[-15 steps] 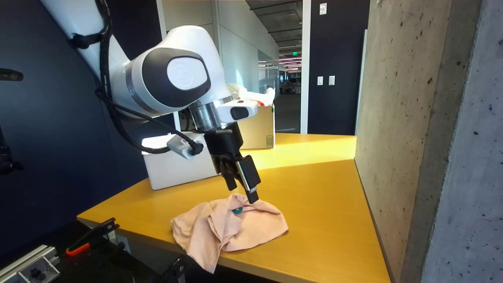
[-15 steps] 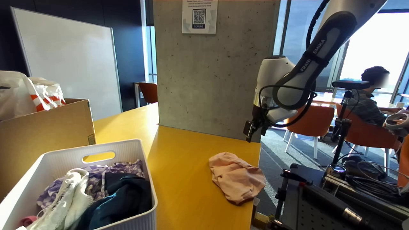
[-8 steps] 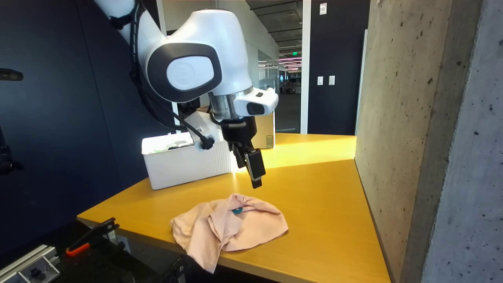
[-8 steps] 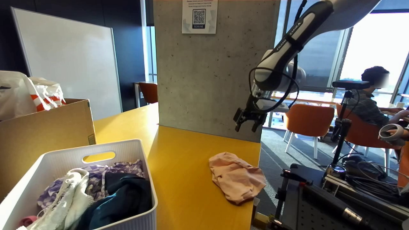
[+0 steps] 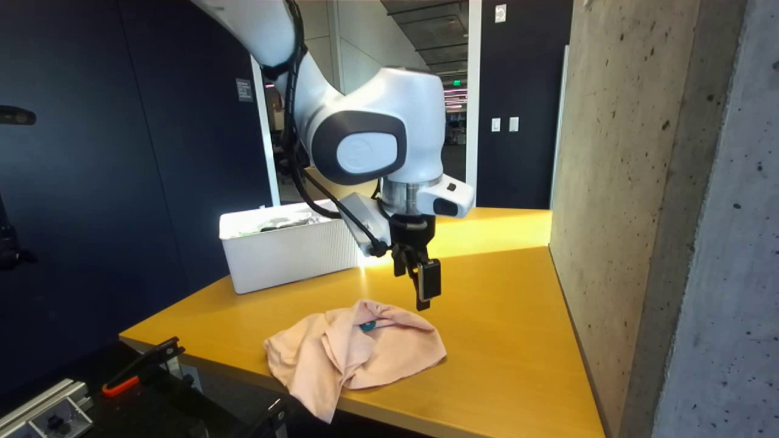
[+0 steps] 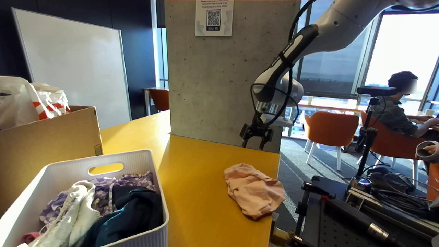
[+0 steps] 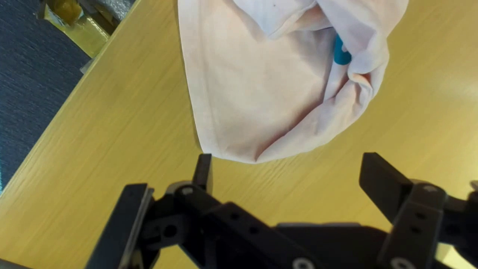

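As the arm [image 6: 336, 37] leans in from about one o'clock in an exterior view, the gripper [image 6: 253, 144] hangs at its end, fingers [image 7: 382, 185] parted wide, holding nothing. Nearest thing: a peach-pink cloth [image 7: 261, 82], rumpled, below the fingertips and apart from them. Wrist view puts it at twelve o'clock, near edge roughly level with the fingertips there. Small teal patch [image 7: 341, 52] in a fold at one o'clock; I can't tell whether it belongs to the cloth. In an exterior view the cloth lies on the yellow table [image 5: 505, 353] at seven o'clock from the gripper, partly drooping past the table's edge.

Farther out from the gripper, in an exterior view: white basket [image 6: 139, 163] at eight o'clock, with purple-patterned, white and dark teal fabrics [image 6: 133, 212] inside. Cardboard box [image 6: 48, 151] at nine, white plastic bags [image 6: 17, 103] showing at its top. Concrete pillar [image 6: 219, 89] behind, between eleven and twelve, a printed sheet [image 6: 214, 19] with a QR code fixed high on it. Across the room, between two and three: a person [image 6: 391, 109] seated in an orange chair [image 6: 399, 149].
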You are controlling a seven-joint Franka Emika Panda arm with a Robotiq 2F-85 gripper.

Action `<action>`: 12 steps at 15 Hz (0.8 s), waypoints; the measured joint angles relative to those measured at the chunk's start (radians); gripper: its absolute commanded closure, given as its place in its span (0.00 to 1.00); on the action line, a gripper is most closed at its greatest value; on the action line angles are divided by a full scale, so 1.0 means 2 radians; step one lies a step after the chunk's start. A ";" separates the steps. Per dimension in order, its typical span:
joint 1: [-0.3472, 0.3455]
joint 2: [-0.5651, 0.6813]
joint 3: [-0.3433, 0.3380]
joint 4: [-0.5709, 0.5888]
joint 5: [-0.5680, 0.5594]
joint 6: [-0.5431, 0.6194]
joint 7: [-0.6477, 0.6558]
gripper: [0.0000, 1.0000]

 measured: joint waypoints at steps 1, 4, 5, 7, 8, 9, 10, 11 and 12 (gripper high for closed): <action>0.000 0.018 0.002 0.013 0.000 -0.003 0.000 0.00; 0.001 0.065 0.005 0.048 -0.001 -0.010 0.000 0.00; 0.001 0.080 0.005 0.061 -0.002 -0.013 0.000 0.00; 0.000 0.108 0.005 0.085 -0.002 -0.017 0.000 0.00; 0.000 0.121 0.005 0.096 -0.003 -0.018 0.000 0.00; 0.000 0.133 0.005 0.106 -0.003 -0.018 0.001 0.00; 0.000 0.144 0.005 0.116 -0.005 -0.018 0.001 0.00; 0.000 0.154 0.005 0.125 -0.005 -0.018 0.002 0.00; 0.001 0.164 0.005 0.134 -0.006 -0.018 0.002 0.25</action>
